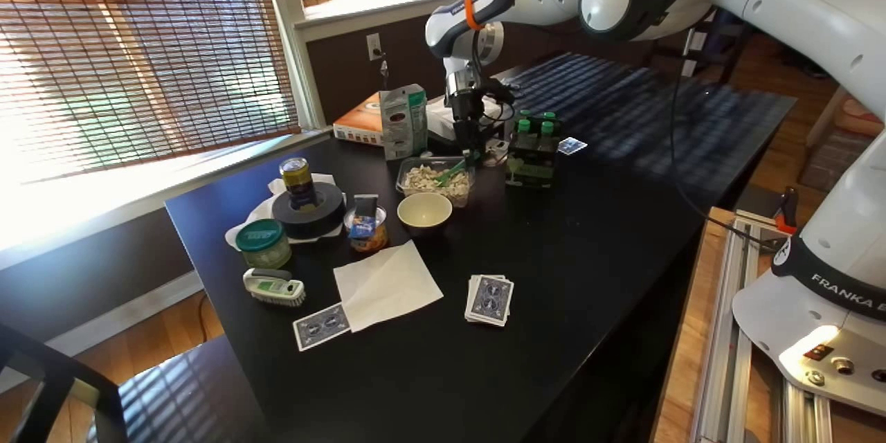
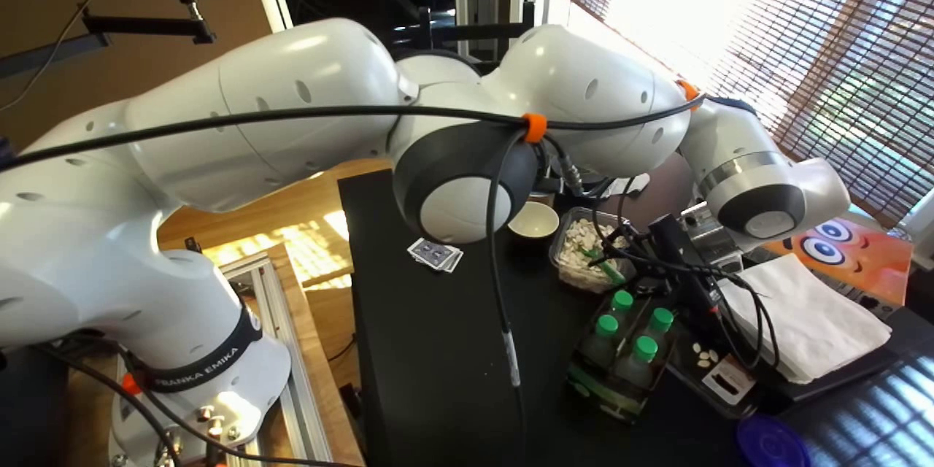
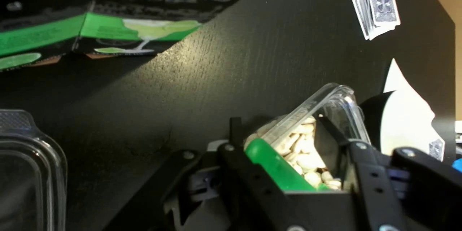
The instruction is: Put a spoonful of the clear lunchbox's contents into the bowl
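The clear lunchbox stands on the dark table and also shows in the wrist view. Pale loose contents fill it; they show in the wrist view too. A green spoon leans in the contents, its handle sticking up toward my gripper. The cream bowl stands right beside the lunchbox, its inside bare; it shows in an exterior view. My gripper points down over the lunchbox edge. Its fingers are apart, with the spoon handle between them, nearer one finger. The spoon's scoop end is hidden.
A green-capped bottle carton stands close to the gripper. A grey pouch and orange box stand behind. A snack cup, black round tin and teal-lidded jar stand near the bowl. Cards lie in front.
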